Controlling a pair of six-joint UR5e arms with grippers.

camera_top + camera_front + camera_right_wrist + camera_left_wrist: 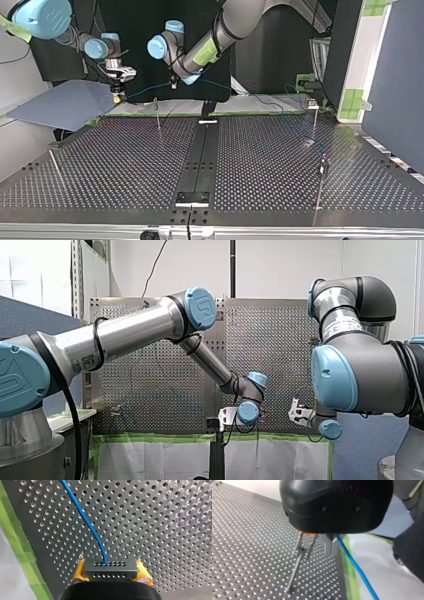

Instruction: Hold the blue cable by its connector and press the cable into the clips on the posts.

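My right gripper (110, 568) is clenched on the dark grey, perforated rectangular connector (110, 569) of the thin blue cable (85, 520). Its yellow pads (79, 571) press on the connector's two short ends, and the cable leaves the middle of the connector's far edge and runs off above the perforated metal bench (162, 525). In the top view this gripper hangs over the bench's far edge at the view's left, above a strip of green tape (150, 116) and beside a flat blue-grey sheet (65, 105). From there the cable climbs in a shallow line to my left gripper (172, 84) and carries on toward the view's right, where it grows too thin to follow. It passes close over the top of a slender metal post (158, 115) standing between the two grippers, and whether it touches the post's clip cannot be told. In the left wrist view the cable comes out from under the black housing and runs over the tape and a white covering, clear of that post, which stands on the bench just beside the gripper. Whether the jaws of my left gripper are clenched or released cannot be told. Two more posts (314, 125) stand at the top view's right and one at its left
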